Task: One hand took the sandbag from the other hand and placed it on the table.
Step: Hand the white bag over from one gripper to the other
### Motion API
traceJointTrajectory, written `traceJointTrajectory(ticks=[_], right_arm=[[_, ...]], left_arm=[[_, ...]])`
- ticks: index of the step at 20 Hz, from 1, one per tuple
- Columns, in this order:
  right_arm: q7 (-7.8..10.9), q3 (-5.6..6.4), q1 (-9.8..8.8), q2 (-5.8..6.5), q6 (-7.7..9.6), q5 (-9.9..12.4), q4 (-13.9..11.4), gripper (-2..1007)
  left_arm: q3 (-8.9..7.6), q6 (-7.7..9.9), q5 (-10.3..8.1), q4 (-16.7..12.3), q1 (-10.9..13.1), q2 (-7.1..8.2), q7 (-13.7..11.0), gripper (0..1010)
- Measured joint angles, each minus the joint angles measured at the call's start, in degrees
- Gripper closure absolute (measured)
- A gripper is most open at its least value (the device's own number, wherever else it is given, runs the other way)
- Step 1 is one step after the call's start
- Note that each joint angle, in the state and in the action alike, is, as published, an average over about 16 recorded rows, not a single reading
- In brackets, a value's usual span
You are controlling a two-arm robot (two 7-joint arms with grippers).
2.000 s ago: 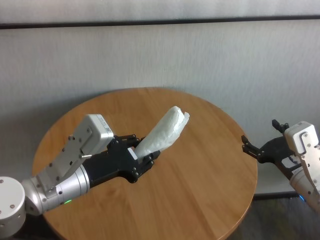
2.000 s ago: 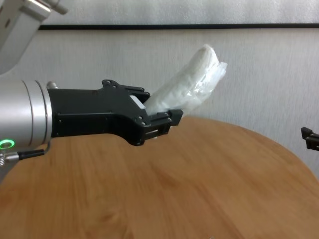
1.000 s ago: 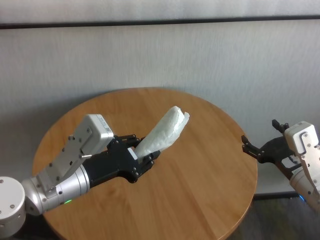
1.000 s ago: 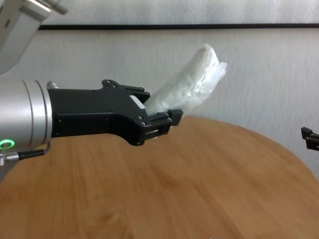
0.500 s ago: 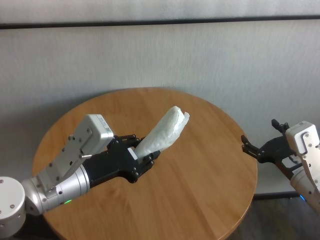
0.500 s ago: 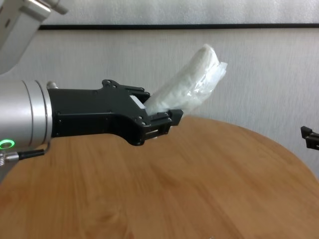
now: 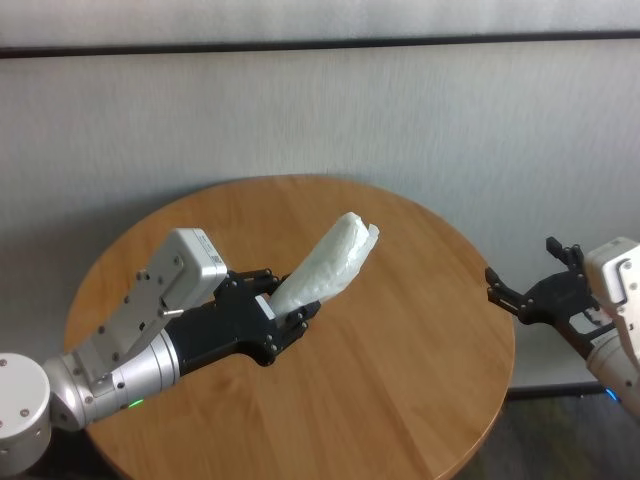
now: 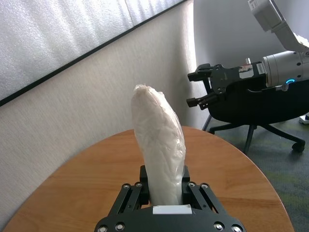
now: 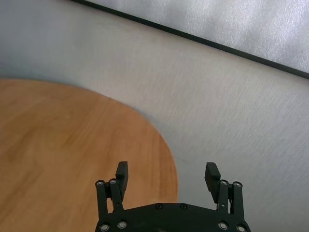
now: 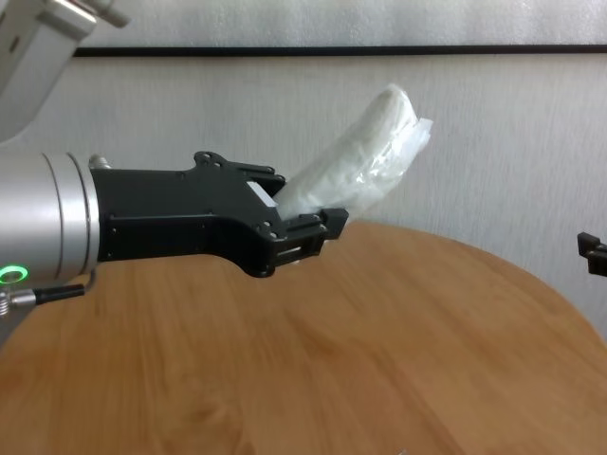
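Clamped on the lower end of the sandbag point(image 7: 325, 264), my left gripper point(image 7: 283, 316) holds it raised over the middle of the table point(image 7: 400, 400), free end slanting up and to the far right. My right gripper point(image 7: 530, 297) waits spread and empty just beyond the table's right rim, well apart from the bag. For a clean handover, I should close the right fingers on the exposed upper half before the left releases. Soft white filling, crinkly translucent wrap: expect sagging.
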Motion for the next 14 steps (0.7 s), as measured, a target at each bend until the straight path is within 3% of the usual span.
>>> traceJointTrajectory(ticks=[9, 14], right_arm=[[6.58, 4.29, -2.27, 0.44, 0.75, 8.0, -3.4, 4], [11.27, 6.8, -3.52, 1.0, 2.56, 13.9, -5.6, 4]], left_arm=[[0.0, 0.0, 0.0, 0.0, 0.0, 0.0, 0.0, 636], [0.0, 0.0, 0.0, 0.0, 0.0, 0.0, 0.0, 636]])
